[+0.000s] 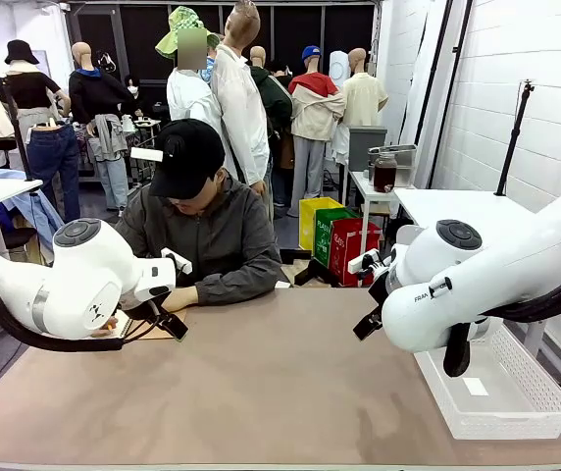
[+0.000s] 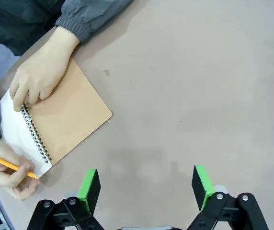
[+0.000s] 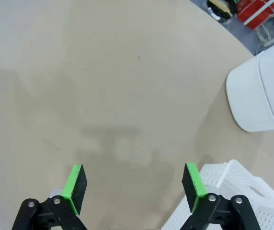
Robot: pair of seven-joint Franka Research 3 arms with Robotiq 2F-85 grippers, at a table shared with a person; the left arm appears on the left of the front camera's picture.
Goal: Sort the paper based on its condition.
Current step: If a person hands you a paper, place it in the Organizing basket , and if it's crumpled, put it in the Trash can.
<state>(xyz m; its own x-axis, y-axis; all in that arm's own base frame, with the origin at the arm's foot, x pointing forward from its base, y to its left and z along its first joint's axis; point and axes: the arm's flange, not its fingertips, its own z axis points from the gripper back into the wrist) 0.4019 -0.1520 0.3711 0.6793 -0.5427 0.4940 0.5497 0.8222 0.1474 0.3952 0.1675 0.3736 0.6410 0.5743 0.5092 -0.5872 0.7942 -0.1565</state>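
Brown counter [image 1: 261, 392], person seated at the far side, head down over a spiral notebook [image 2: 72, 112]. Notebook lies flat on the counter, brown cardboard cover on one side of the wire spine. Paper [image 2: 13, 128] is the white page on the other side of that spine from the cover. It is flat, right against the wire and partly under the person's arms. Can't tell if it's torn free or bound.

Person's bare hand [image 2: 41, 72] presses down at the top of the notebook's spine, fingertips on the wire. Person's pencil hand [image 2: 10, 179] is at the notebook's lower corner, gripping a yellow pencil [image 2: 3, 161] with the tip near the page corner by the spine's end.

Robot's left hand [image 2: 145, 186] is released, green pads wide apart with nothing between them. It hovers over bare counter near the notebook's cover side, not touching it.

Robot's right hand [image 3: 134, 186] is released too, pads spread and nothing in it. It is over bare counter well apart from the notebook, toward the opposite end of the counter.

White mesh basket [image 1: 516, 397] sits farther again from the notebook at that same end, with a small white label [image 1: 475, 386] on its floor.
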